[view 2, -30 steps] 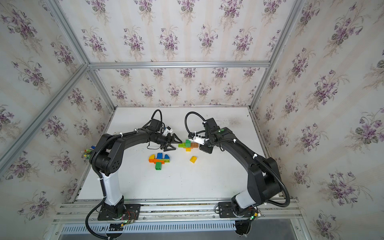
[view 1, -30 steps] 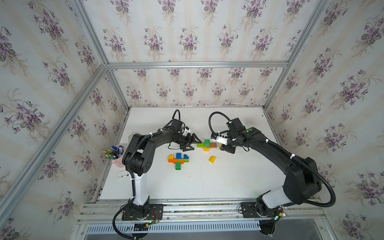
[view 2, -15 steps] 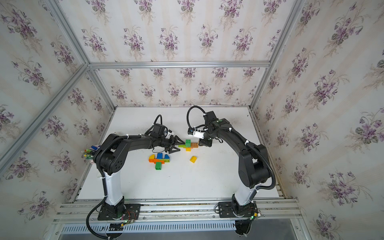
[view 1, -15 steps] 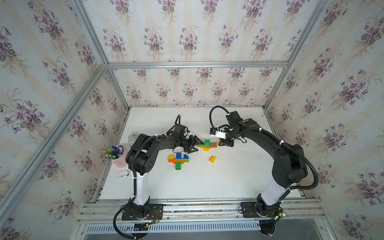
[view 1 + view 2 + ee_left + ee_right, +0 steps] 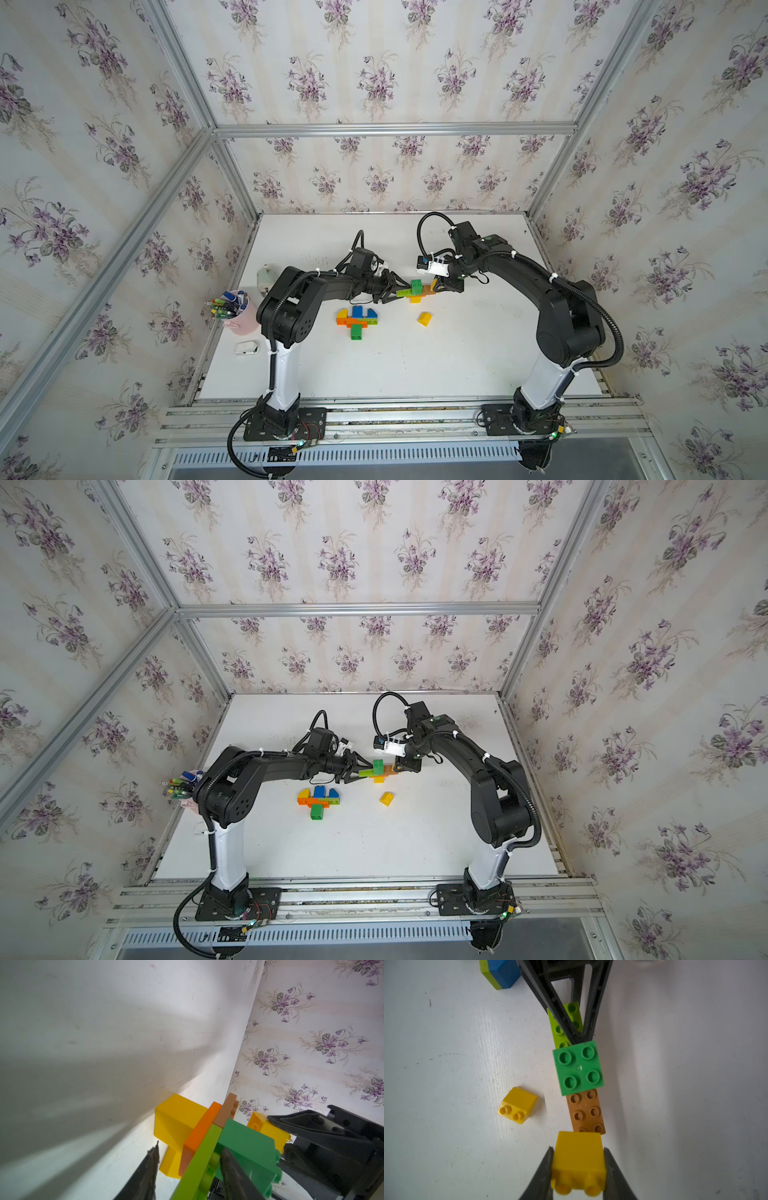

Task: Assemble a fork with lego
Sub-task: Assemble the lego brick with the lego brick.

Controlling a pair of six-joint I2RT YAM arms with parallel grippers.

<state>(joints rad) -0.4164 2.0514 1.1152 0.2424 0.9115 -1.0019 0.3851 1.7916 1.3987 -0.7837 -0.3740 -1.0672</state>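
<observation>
Right gripper (image 5: 578, 1164) pinches a yellow brick (image 5: 579, 1159) by its two sides, fingers flat vs. the faces, studs pointing back toward the wrist cam. That brick is held just above one end of a strip assembly, not yet attached: brown plate (image 5: 585, 1112) at that end, then dark green 2x2 brick (image 5: 578, 1068) on top, then lime plate (image 5: 562, 1028) at the far end. Left gripper (image 5: 189, 1159) comes in from the opp. end; jaws sit either side of the lime plate (image 5: 199, 1165), one finger (image 5: 232, 1169) on the studded face just beside the green brick, the other still a bit off the underside, so partly closed, not a firm pinch as far as I can tell. Orange plate (image 5: 202, 1128) and another yellow brick (image 5: 176, 1122) show under the strip in left wrist view. In both top views the strip (image 5: 415, 289) (image 5: 379, 769) is between the two grippers, mid-table (image 5: 415, 365). Loose yellow slope brick (image 5: 424, 318) lies near, toward the robot bases. Separate fork-shaped build (image 5: 357, 319) (orange, blue, yellow, green) lies flat, well apart from both grippers. Pink cup of markers (image 5: 237, 311) at table's left edge.
</observation>
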